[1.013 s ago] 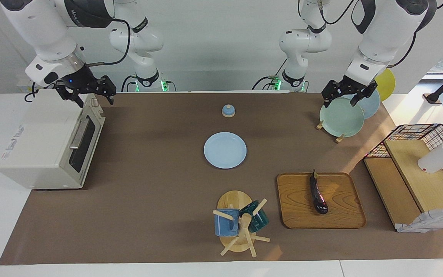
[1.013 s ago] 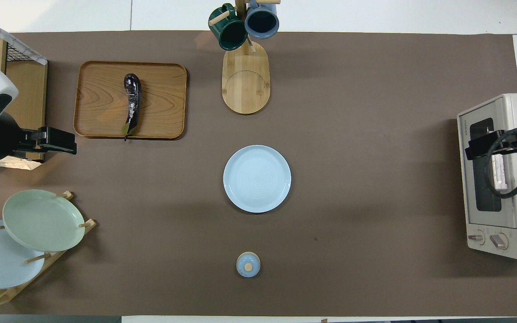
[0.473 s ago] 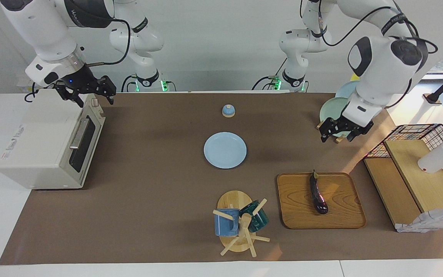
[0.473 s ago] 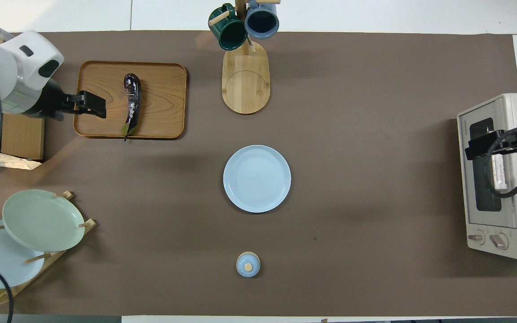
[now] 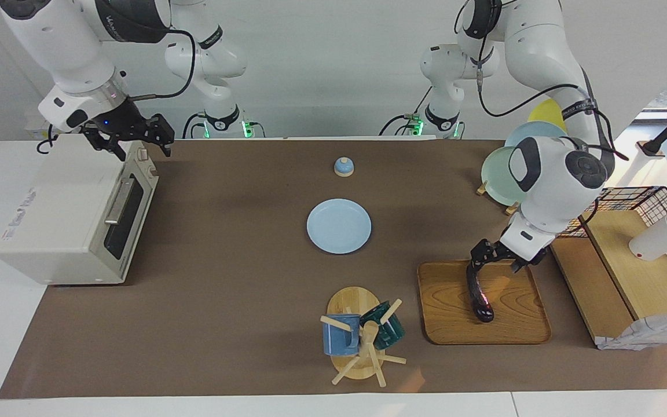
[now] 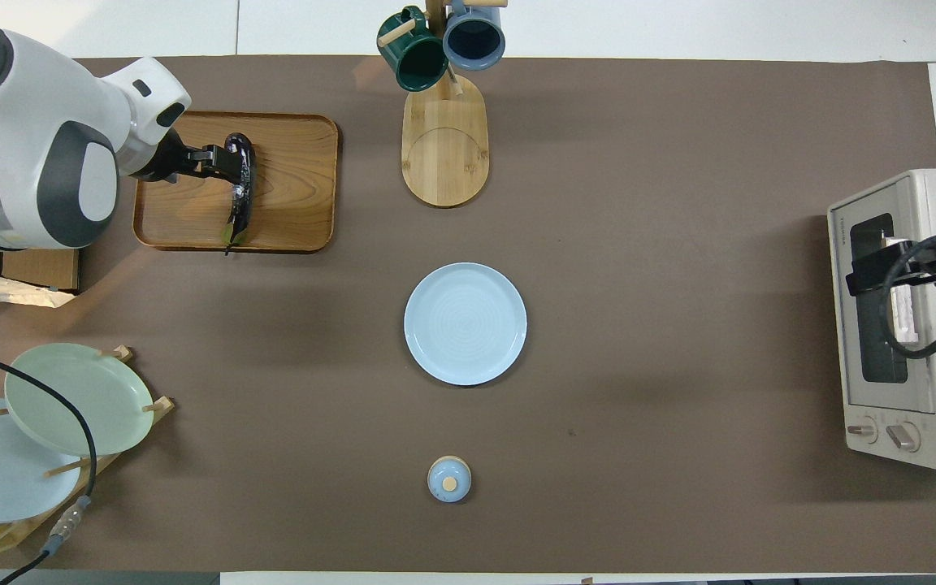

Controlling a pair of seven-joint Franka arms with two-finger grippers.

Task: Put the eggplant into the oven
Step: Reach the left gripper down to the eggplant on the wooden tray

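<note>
The dark purple eggplant point(image 5: 479, 295) point(image 6: 240, 191) lies on a wooden tray point(image 5: 519, 315) point(image 6: 293, 187) toward the left arm's end of the table. My left gripper point(image 5: 495, 262) point(image 6: 220, 158) hangs low over the tray at the eggplant, open, with nothing held. The cream-white oven point(image 5: 73, 214) point(image 6: 915, 325) stands at the right arm's end with its dark glass door shut. Above the oven's top front edge hovers my right gripper point(image 5: 142, 145) point(image 6: 882, 272), open and empty.
A light blue plate point(image 5: 339, 226) sits mid-table, with a small blue lid point(image 5: 343, 167) nearer to the robots. A mug tree point(image 5: 362, 336) stands beside the tray. A plate rack point(image 5: 498, 171) and a wooden shelf with wire basket point(image 5: 617, 272) flank the left arm.
The left arm has swung in and down to the eggplant on the tray. The right arm has stayed over the oven.
</note>
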